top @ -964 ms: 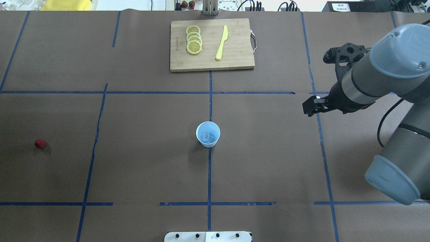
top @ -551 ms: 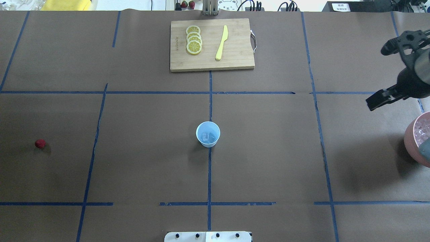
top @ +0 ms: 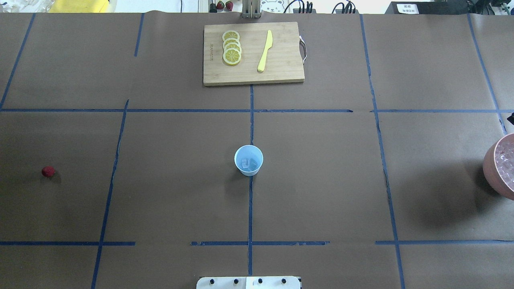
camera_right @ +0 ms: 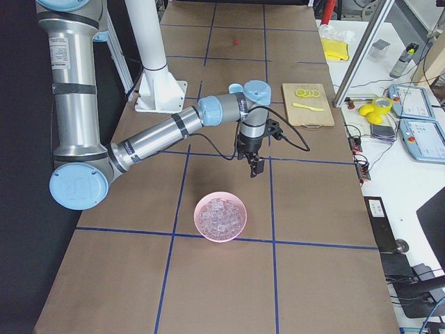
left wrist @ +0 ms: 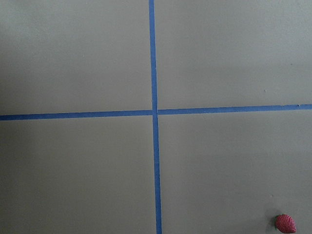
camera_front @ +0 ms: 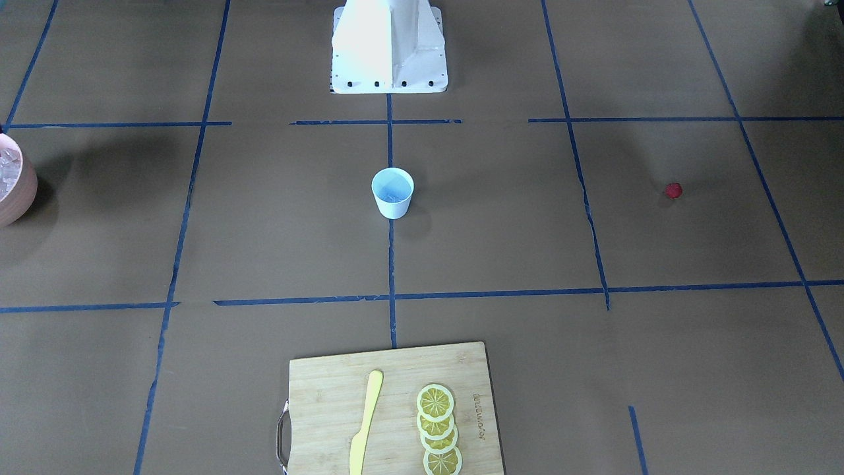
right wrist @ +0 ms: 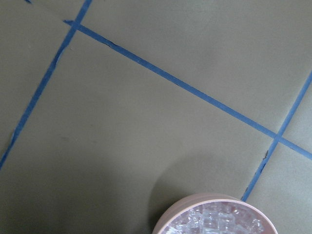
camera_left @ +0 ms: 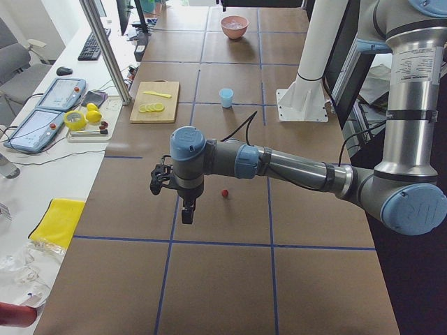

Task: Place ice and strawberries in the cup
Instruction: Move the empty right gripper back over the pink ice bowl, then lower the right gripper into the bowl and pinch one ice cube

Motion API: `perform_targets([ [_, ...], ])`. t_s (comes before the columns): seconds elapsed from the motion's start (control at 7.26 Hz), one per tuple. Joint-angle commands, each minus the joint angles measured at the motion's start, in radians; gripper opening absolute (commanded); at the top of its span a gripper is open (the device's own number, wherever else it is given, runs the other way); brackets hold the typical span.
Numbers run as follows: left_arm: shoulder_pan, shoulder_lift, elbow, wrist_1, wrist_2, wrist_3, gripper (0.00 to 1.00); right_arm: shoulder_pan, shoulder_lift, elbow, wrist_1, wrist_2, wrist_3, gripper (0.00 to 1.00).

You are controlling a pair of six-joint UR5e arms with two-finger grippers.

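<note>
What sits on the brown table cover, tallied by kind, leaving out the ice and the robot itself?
Cup: 1
Strawberry: 1
Bowl: 1
Cutting board: 1
Knife: 1
Lemon slices: 4
Total: 9

Silver-grey tubular arms (camera_left: pixel 293 167) carry pale blue joint caps (camera_left: pixel 187 142). Black cables (camera_right: pixel 297 148) run to black grippers (camera_right: pixel 256 167). The white pedestal (camera_front: pixel 389 46) is bolted down.

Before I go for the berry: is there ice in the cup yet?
Yes. The cup holds a couple of clear ice cubes; the strawberry lies well away from it.
</note>
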Motion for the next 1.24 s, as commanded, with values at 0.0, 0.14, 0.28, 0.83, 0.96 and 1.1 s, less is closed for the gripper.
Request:
perform_targets([
  [0.0, -0.001, 0.0, 0.0, 0.0, 0.0, 0.0, 1.0, 0.036, -0.015, -0.087, 0.02, 0.009, -0.172, 1.0],
  [0.14, -0.001, 0.0, 0.0, 0.0, 0.0, 0.0, 1.0, 0.039, -0.103, -0.094, 0.152, 0.008, -0.177, 0.99],
  [0.28, -0.001, 0.0, 0.0, 0.0, 0.0, 0.0, 1.0, 0.045, -0.169, -0.131, 0.327, 0.011, -0.159, 0.99],
  [0.83, 0.001, 0.002, 0.0, 0.0, 0.0, 0.0, 1.0, 0.044, -0.228, -0.255, 0.489, 0.035, -0.16, 0.98],
  [0.96, -0.001, 0.0, 0.0, -0.002, 0.0, 0.0, 1.0, 0.044, -0.231, -0.294, 0.515, 0.035, -0.169, 0.98],
  [1.1, 0.001, 0.002, 0.0, -0.002, 0.0, 0.0, 1.0, 0.033, -0.229, -0.305, 0.538, 0.035, -0.162, 0.93],
])
